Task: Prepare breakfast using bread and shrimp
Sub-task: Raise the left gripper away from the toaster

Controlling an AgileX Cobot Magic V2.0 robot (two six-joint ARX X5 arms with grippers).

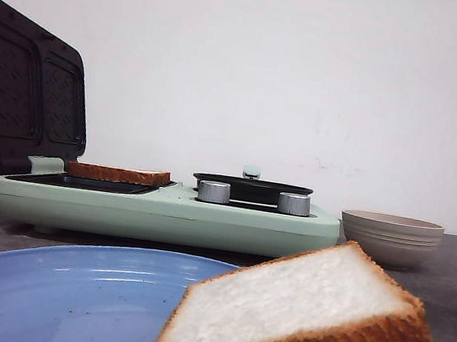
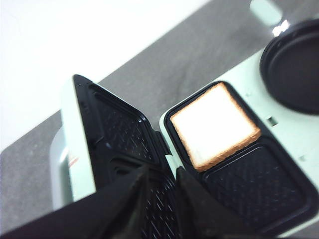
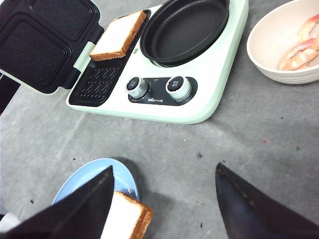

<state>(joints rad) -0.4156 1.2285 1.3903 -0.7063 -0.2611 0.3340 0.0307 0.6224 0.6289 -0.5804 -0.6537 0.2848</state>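
One bread slice point(image 1: 117, 174) lies flat in the far compartment of the open sandwich maker point(image 1: 163, 213); it also shows in the left wrist view point(image 2: 214, 124) and the right wrist view point(image 3: 118, 36). The second bread slice point(image 1: 301, 317) leans on the rim of a blue plate point(image 1: 66, 293) at the front, and shows in the right wrist view point(image 3: 124, 219). Shrimp point(image 3: 299, 47) lie in a beige bowl point(image 3: 279, 69). My left gripper point(image 2: 162, 172) hovers high over the maker's hinge, narrowly open and empty. My right gripper point(image 3: 163, 168) is wide open and empty, high above the table beside the plate.
The maker's black lid point(image 1: 27, 92) stands open at the left. A black pan point(image 1: 251, 189) sits on its right half behind two silver knobs point(image 1: 214, 192). The beige bowl point(image 1: 389, 236) stands to the right of the maker. The table is grey.
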